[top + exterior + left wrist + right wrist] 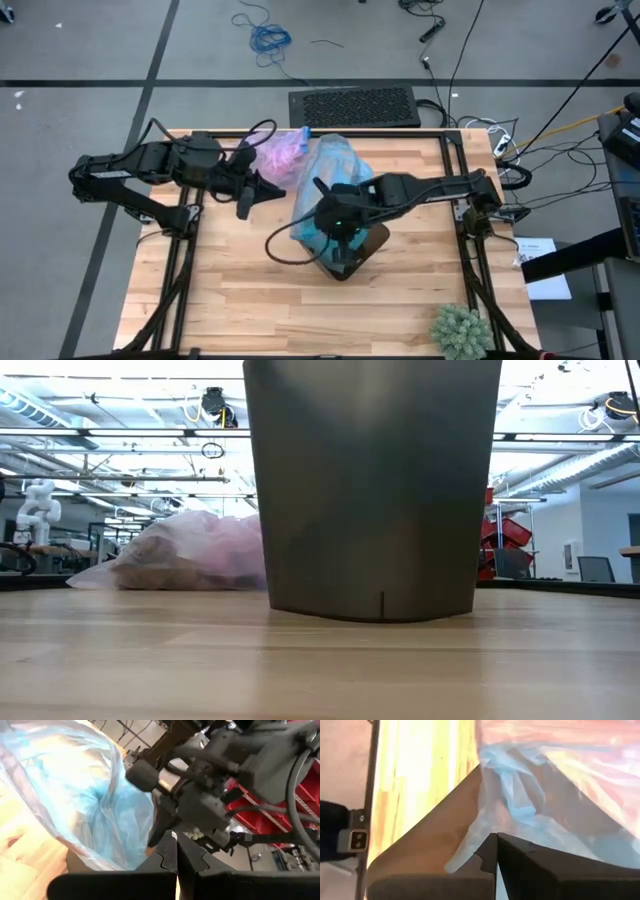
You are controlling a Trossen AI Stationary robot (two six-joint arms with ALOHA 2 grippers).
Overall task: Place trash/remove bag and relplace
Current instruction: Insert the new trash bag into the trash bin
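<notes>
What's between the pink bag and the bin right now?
In the high view, the blue bag spans from the pink bag to the bin, its lower end at the bin's mouth.

Blue bag [325, 190] drapes over bin [362, 252] mouth; table front [250, 310] open.

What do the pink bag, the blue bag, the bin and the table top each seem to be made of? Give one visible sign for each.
Pink bag: thin translucent plastic; crinkled, brown wads show through.
Blue bag: thin glossy plastic film; folds, light passing through.
Bin: probably matte moulded plastic; smooth dark grey-brown wall with a small seam at its base.
Table top: pale wood; joined strips with visible grain.
</notes>
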